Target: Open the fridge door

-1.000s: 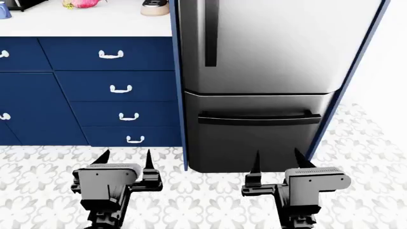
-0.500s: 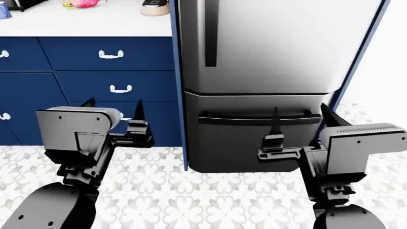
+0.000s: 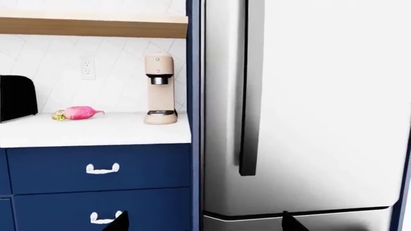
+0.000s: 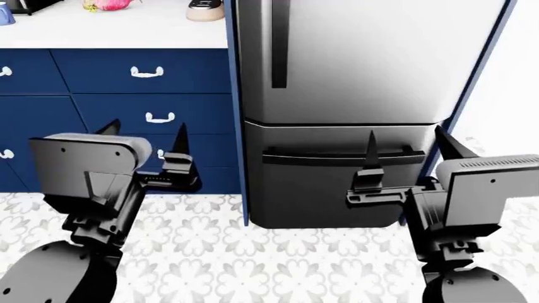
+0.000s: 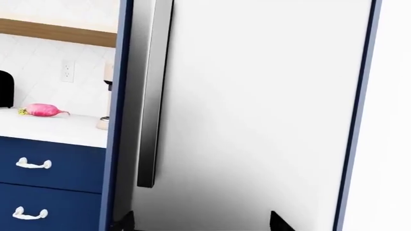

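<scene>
The fridge door point(image 4: 362, 57) is a wide brushed-steel panel, shut, with a long vertical black bar handle point(image 4: 279, 44) near its left edge. My left gripper point(image 4: 145, 136) is open and hangs in front of the navy drawers, left of the fridge and well below the handle. My right gripper point(image 4: 405, 148) is open too, level with the lower freezer drawer. Neither touches anything. In the left wrist view the door point(image 3: 321, 106) and handle point(image 3: 251, 86) lie ahead of the open gripper point(image 3: 203, 224). The right wrist view faces the door point(image 5: 257, 106) and handle point(image 5: 154, 96) beyond the gripper point(image 5: 201, 222).
A freezer drawer point(image 4: 337, 170) with a horizontal black handle sits under the door. Navy drawers point(image 4: 148, 113) with white handles stand to the left under a white counter point(image 4: 110, 28). On it are a beige coffee machine point(image 3: 159, 89) and a pink vegetable point(image 3: 77, 113). A white wall point(image 4: 514, 95) flanks the right.
Both arms have risen from near the floor to drawer height and now loom larger in the head view. In the last half second they barely shifted. The fridge door stays shut.
</scene>
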Controlling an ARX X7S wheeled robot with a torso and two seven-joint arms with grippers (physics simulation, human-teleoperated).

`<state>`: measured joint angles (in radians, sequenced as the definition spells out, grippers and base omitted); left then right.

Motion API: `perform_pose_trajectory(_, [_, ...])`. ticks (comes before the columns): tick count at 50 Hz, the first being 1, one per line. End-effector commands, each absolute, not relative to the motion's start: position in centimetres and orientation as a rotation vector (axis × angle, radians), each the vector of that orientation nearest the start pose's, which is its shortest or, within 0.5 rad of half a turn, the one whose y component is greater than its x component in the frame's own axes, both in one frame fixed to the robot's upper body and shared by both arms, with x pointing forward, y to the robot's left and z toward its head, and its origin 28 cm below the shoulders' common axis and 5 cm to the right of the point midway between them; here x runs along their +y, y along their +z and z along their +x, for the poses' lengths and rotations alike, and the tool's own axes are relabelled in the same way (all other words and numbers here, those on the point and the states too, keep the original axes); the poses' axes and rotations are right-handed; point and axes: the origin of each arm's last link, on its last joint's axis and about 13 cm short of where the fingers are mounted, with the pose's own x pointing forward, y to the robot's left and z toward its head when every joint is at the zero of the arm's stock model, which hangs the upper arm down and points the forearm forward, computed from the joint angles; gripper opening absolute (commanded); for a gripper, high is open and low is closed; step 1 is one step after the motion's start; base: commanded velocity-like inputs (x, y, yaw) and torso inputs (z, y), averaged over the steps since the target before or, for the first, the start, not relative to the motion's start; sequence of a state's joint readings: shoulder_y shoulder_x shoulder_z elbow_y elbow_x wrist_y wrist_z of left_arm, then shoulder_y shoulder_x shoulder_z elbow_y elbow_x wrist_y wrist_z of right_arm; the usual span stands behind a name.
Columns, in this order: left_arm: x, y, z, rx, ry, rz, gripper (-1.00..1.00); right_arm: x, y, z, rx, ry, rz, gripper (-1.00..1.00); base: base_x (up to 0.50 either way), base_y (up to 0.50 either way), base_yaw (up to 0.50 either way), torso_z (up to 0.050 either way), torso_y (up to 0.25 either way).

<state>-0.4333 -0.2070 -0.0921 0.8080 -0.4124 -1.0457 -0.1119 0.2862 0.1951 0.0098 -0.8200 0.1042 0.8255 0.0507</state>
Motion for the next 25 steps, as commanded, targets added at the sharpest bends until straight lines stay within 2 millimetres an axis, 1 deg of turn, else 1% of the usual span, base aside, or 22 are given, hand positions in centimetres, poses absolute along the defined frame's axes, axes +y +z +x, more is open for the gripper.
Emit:
perform_pose_trajectory(1, [22.82,19.79,22.06,-0.191,-0.114,-0.013,1.0,-12.19,17.99,21.15,-0.281,-0.006,-0.13,1.0,0.0,0.0,0.0,0.0,0.0])
perform_pose_trajectory(25, [22.71,19.99,22.26,-0.191,-0.105,-0.003,1.0,-12.1,18.05,21.42,-0.261,0.0,-0.121,1.0,0.0,0.0,0.0,0.049,0.0])
